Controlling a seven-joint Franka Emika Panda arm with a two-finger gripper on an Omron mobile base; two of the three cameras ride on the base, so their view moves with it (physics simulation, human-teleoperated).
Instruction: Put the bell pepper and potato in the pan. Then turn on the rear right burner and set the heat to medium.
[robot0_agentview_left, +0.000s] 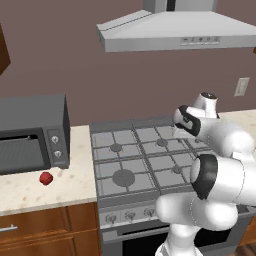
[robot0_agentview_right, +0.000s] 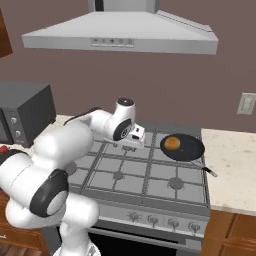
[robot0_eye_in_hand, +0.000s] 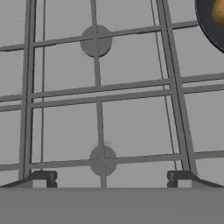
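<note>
End effector (robot0_eye_in_hand: 112, 177) released above stove grates (robot0_eye_in_hand: 100, 92); golden-brown potato (robot0_agentview_right: 172, 143) in black pan (robot0_agentview_right: 192, 148); red bell pepper (robot0_agentview_left: 46, 178) on counter (robot0_agentview_left: 30, 192).

The bell pepper (robot0_agentview_left: 46, 178) is bright red on a pale speckled cream counter (robot0_agentview_left: 30, 192). The potato (robot0_agentview_right: 172, 143) is golden-brown inside the black pan (robot0_agentview_right: 192, 150). The stove (robot0_agentview_right: 145, 172) is grey with dark grey grates. The microwave (robot0_agentview_left: 32, 132) is dark grey, the wall (robot0_agentview_left: 75, 75) dull brown, and the cabinets (robot0_agentview_left: 45, 230) reddish-brown wood.

No text, label, brand, number or sign can be read on anything here.
</note>
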